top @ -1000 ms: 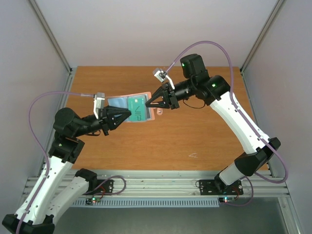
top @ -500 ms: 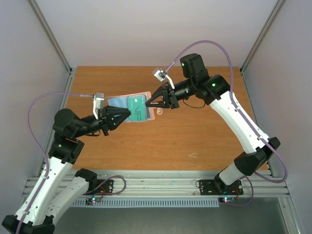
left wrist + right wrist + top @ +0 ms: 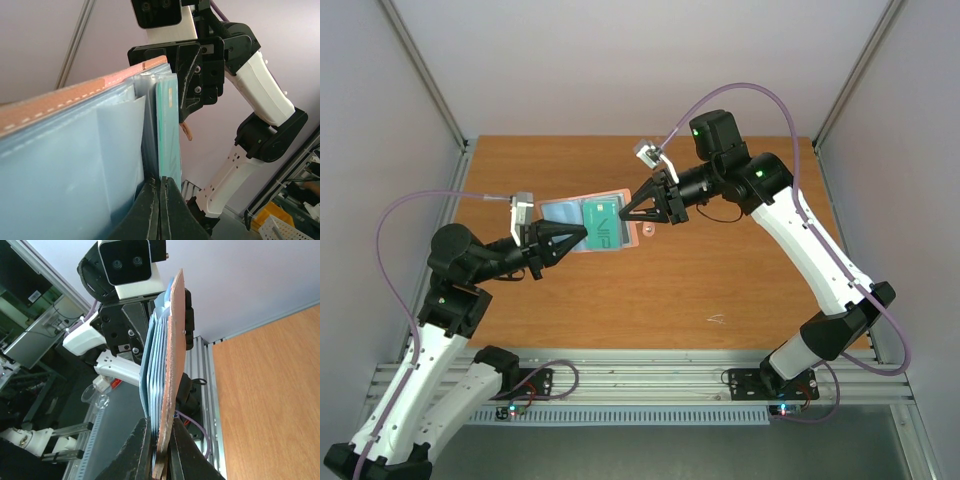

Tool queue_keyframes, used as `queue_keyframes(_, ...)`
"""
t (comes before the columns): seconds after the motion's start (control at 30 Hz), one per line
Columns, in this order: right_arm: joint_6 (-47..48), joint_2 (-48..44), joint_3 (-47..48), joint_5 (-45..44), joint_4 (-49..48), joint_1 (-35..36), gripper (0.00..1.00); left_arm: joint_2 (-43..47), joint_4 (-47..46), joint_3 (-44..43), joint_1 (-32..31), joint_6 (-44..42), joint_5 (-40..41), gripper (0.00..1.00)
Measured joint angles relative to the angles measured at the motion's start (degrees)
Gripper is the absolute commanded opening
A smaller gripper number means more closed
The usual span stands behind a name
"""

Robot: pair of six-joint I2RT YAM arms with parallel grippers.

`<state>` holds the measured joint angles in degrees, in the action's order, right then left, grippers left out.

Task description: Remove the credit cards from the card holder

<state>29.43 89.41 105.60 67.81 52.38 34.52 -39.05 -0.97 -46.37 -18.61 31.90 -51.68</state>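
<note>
two arms meet over the table [image 3: 740, 285], and the risks run from the big things down to the small. the left arm [image 3: 450, 300] and right arm [image 3: 810, 250] stand nose to nose with little room between them, so a pull along a wrong line could knock one wrist against the other. the holder [image 3: 560, 212] hangs open between them, up off the table by the look of it. the right jaws pinch only the edge of its pink cover. if a pocket grips its card hard, the pull may drag the holder out of that narrow hold or twist it, and it would drop with whatever it carries. the teal card [image 3: 604, 222] lies against the holder's inner face. the left jaws are pressed together on the card's near edge, seemingly nipping it. so thin and smooth a bite may slide off, or bend the card if the pull goes askew. other cards cannot be made out.
</note>
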Motion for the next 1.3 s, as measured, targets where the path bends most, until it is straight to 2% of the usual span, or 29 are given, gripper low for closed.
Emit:
queue_keyframes(0.67, 1.7, 0.0, 0.35, -0.63, 2.73, -1.03, 0.01, 0.11, -0.26, 0.7, 0.33, 0.26, -0.02, 0.0)
queue_keyframes(0.77, 1.73, 0.0, 1.18, -0.9, 2.95, -0.66, 0.01, -0.04, -1.27, 1.01, 0.35, 0.76, -0.39, 0.07)
queue_keyframes(0.93, 1.7, 0.22, 1.95, -0.94, 3.15, -0.44, 0.01, -0.39, -2.73, 1.18, 0.35, 1.16, -0.63, 0.09)
queue_keyframes(1.07, 1.7, 0.98, 2.4, -0.92, 3.13, -0.28, 0.01, -1.03, -3.76, 1.42, 0.35, 1.42, -0.7, 0.09)
queue_keyframes(1.13, 1.7, 1.68, 2.8, -0.92, 3.15, -0.04, 0.01, -1.42, -4.31, 1.57, 0.35, 2.03, -0.79, 0.01)
queue_keyframes(1.3, 2.19, 2.19, 2.89, -0.85, 3.21, 0.02, 0.01, -1.81, -5.14, 1.84, 0.55, 3.08, -1.36, 0.0)
